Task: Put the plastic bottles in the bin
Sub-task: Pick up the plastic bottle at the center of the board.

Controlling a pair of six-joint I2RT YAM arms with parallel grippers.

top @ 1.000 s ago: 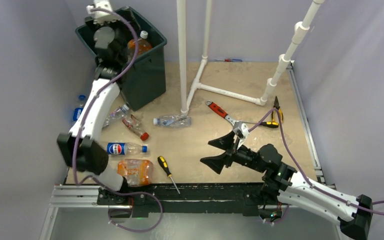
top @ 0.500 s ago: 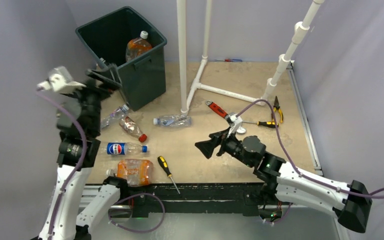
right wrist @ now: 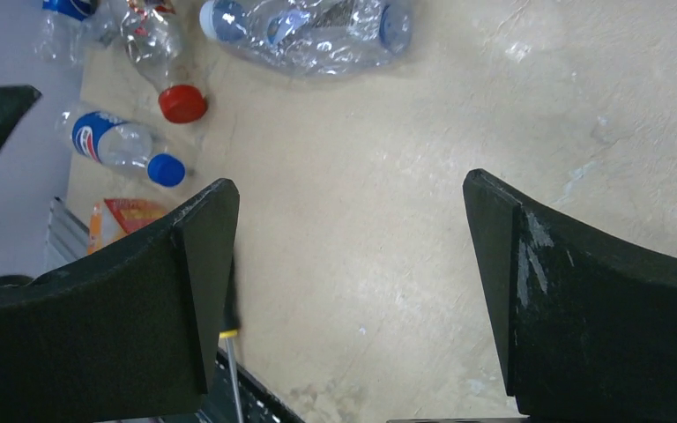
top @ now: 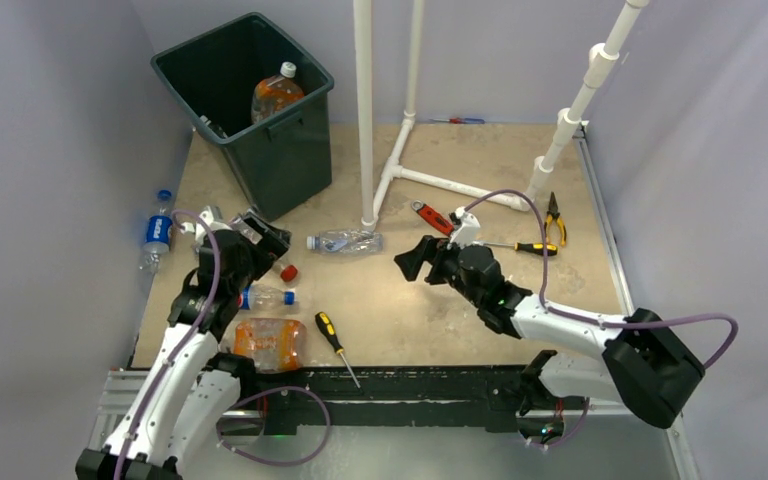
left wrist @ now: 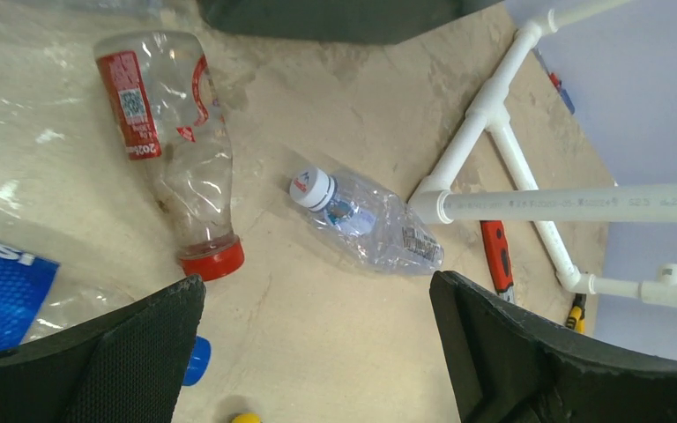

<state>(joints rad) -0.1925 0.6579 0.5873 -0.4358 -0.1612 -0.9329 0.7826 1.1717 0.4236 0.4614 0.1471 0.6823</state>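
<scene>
**Top external: both arms empty, each facing a loose bottle**

The left gripper [top: 263,236] hangs spread and empty over the bottle cluster in front of the bin [top: 290,165]. The left wrist view gives the geometry. The red-label bottle [left wrist: 172,150] lies ahead of the jaws, offset toward the finger on the left of that view. Its long axis runs away from the camera, red cap nearest. I judge the fingers could close across its width after a small sideways shift. The Pepsi bottle [left wrist: 0,295] sits partly under that same finger.

The right gripper [top: 415,258] is also spread wide, with nothing between its fingers. The clear bottle [top: 345,241] lies between the two grippers, long axis left to right, white cap toward the left arm. In the right wrist view it runs along the top edge, parallel to the line between the fingers. That wrist probably needs a turn before pinching. Neither arm is clearly nearer to it.

A second ago the left arm reached over the bin; now it is down by the bottles. The right gripper has moved from the near edge toward the clear bottle. The orange bottle [top: 278,95] stands in the bin as before.
</scene>
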